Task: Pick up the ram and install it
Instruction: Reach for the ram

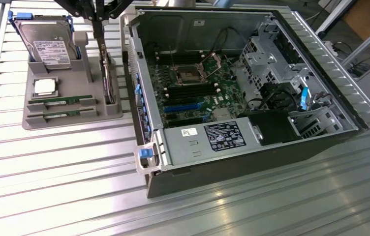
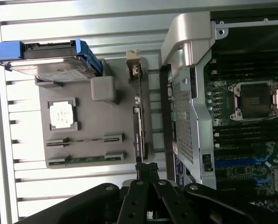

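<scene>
Over the tray (image 1: 73,125) beside the open case (image 1: 251,164), hovering with gripper (image 2: 147,169) fingers pressed together and holding nothing, apart from the ram (image 1: 61,101) lying untouched as two sticks in tray slots; judged barely begun, pickup and installing both yet to do.
</scene>
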### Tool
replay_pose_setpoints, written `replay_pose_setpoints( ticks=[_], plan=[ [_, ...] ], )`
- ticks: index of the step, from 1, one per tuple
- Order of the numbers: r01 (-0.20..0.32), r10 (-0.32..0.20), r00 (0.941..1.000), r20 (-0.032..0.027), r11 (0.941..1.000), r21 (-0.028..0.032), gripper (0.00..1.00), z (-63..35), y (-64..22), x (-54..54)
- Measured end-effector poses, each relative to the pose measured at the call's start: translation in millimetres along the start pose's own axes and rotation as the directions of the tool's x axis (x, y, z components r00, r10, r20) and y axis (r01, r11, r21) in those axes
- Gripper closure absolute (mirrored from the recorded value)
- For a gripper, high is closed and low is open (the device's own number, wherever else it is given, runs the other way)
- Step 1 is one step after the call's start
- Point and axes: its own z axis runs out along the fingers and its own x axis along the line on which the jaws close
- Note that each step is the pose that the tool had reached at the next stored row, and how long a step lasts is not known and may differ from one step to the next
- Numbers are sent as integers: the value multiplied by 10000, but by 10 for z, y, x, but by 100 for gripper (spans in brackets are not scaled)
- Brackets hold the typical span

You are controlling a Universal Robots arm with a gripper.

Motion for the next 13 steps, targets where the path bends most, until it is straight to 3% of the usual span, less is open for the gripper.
replay_pose_setpoints(
  ticks=[13],
  plan=[
    [-1,1,10000,0,10000,0,90,-1,-5,68]
  ],
)
